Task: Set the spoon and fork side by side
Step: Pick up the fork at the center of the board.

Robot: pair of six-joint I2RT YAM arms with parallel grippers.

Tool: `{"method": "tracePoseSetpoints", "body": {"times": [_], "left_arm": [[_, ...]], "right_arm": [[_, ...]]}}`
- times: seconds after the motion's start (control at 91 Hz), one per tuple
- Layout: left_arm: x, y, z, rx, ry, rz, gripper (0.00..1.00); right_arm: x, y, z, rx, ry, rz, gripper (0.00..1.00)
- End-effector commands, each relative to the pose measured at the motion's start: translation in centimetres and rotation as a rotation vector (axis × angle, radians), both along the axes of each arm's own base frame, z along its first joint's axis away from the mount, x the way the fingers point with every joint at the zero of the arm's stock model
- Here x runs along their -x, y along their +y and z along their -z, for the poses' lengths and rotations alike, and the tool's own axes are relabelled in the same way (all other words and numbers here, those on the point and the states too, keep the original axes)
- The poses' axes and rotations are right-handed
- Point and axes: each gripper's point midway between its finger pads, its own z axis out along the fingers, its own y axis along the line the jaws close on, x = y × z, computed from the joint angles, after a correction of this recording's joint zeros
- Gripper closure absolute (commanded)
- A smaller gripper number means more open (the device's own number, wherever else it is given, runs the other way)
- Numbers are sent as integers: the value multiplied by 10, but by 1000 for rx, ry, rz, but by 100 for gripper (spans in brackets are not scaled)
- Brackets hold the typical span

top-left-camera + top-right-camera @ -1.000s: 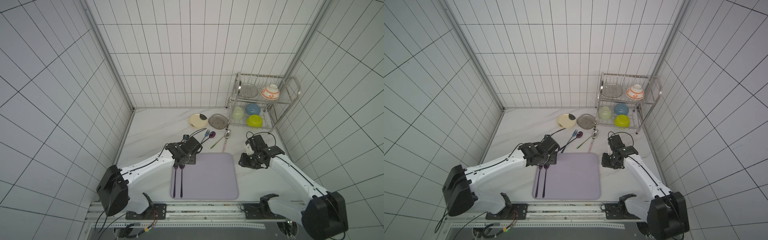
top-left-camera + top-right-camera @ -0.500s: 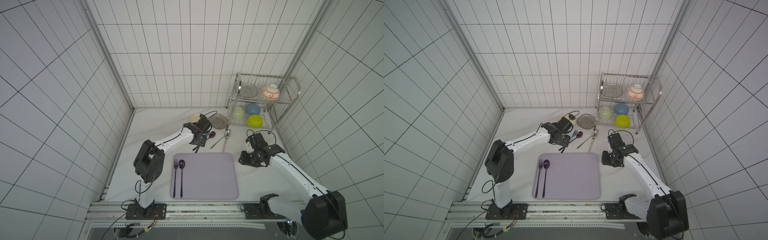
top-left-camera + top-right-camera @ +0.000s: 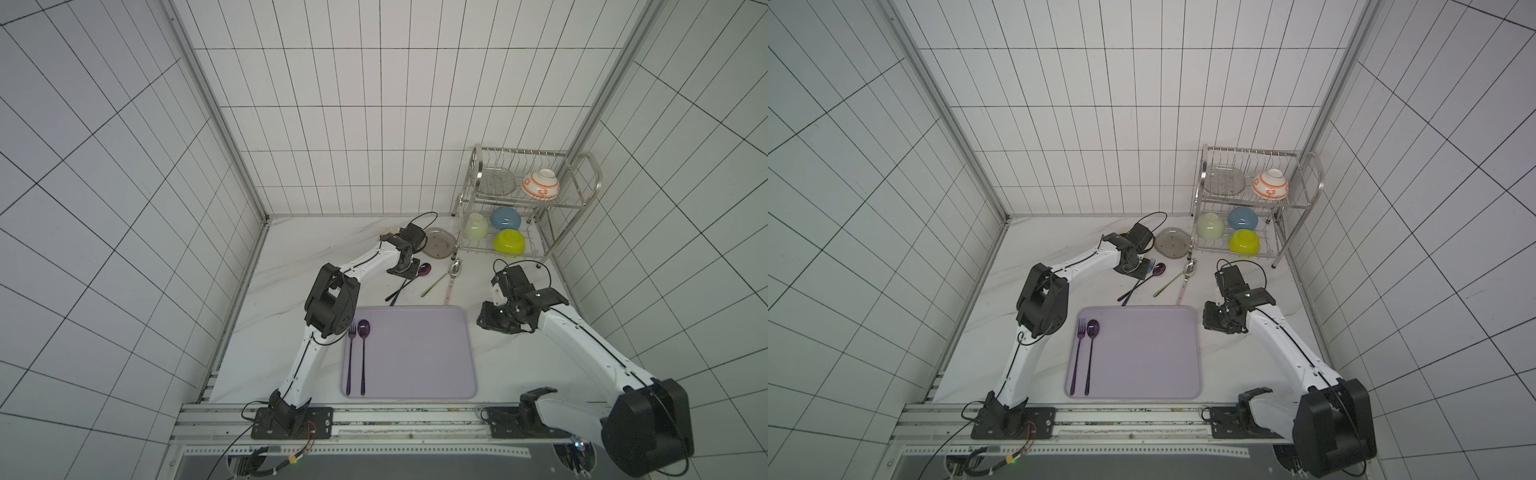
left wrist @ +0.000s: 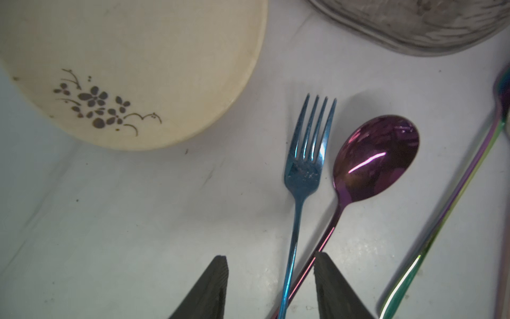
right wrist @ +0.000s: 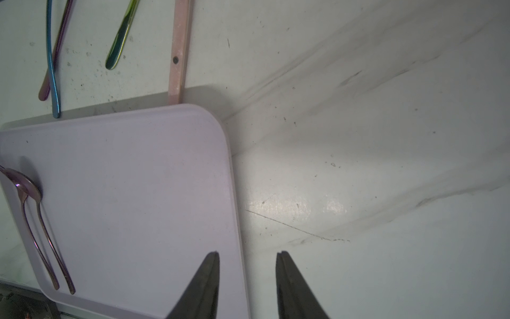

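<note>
A fork [image 3: 350,361] and spoon [image 3: 364,329] lie side by side at the tray's [image 3: 415,353] left; the left gripper [image 4: 270,255] is far out, likely for the next pair. Its fingers [image 4: 207,292], half apart, straddle the crossed handles of blue fork [image 4: 303,171] and far spoon [image 4: 375,157], gripping neither; the right gripper [image 5: 248,252] hovers parted, empty.

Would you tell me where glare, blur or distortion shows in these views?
Left wrist view: a bright glare streak crosses the purple spoon, and the cream plate looks soft. Right wrist view: a reflection shines on the marble table; the tray casts a shadow along one edge. Both top views: evenly lit, wide-angle perspective splays the tiled walls.
</note>
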Motion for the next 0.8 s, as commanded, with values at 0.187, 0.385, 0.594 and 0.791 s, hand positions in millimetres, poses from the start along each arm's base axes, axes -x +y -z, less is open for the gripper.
{"method": "tracePoseSetpoints", "body": {"times": [0.187, 0.385, 0.594, 0.791], "left_arm": [[0, -10, 20, 24, 42, 37, 61], [3, -2, 36, -7, 74, 21, 70], [6, 2, 46, -5, 106, 16, 82], [4, 5, 38, 18, 98, -8, 100]], "right_arm": [[6, -5, 3, 14, 17, 21, 63], [6, -5, 3, 14, 17, 25, 63], [7, -6, 5, 15, 20, 26, 63], [7, -6, 6, 16, 25, 26, 63]]}}
